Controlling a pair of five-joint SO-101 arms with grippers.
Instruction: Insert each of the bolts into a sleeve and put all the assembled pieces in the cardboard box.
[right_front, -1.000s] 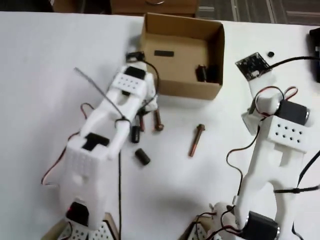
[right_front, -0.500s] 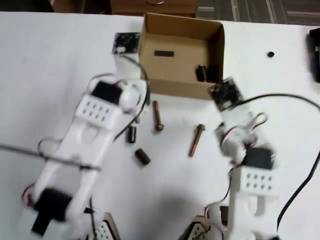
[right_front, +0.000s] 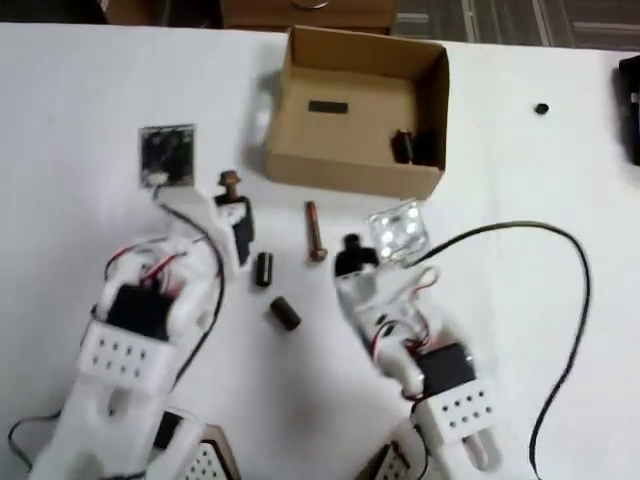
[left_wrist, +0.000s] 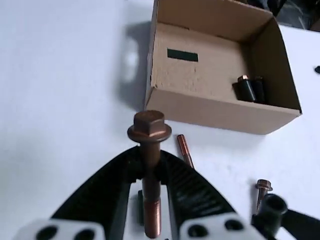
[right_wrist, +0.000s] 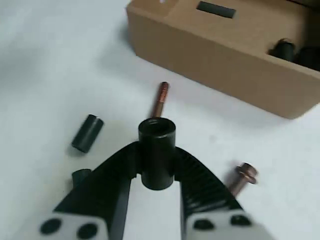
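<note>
My left gripper (left_wrist: 150, 162) is shut on a copper bolt (left_wrist: 149, 131) that stands head up; from above the left gripper (right_front: 237, 215) is left of the cardboard box (right_front: 350, 170). Near the table's middle, my right gripper (right_wrist: 156, 165) is shut on a black sleeve (right_wrist: 156, 145), bore upward, also seen in the high view (right_front: 350, 248). One bolt (right_front: 313, 230) lies between the grippers. Another bolt (right_wrist: 242, 177) lies beside the right gripper. Two loose sleeves (right_front: 263, 268) (right_front: 285, 313) lie on the table. Assembled pieces (right_front: 412, 147) sit in the box's right corner.
The box (left_wrist: 220, 110) is open at the top, with walls around it, and stands at the far middle of the white table (right_front: 80, 100). A small black part (right_front: 541, 108) lies far right. A black cable (right_front: 560, 300) loops right of the right arm.
Both arms have drawn back from the box. The left gripper now holds a bolt up off the table. The right arm swung left to the table's middle over a lying bolt.
</note>
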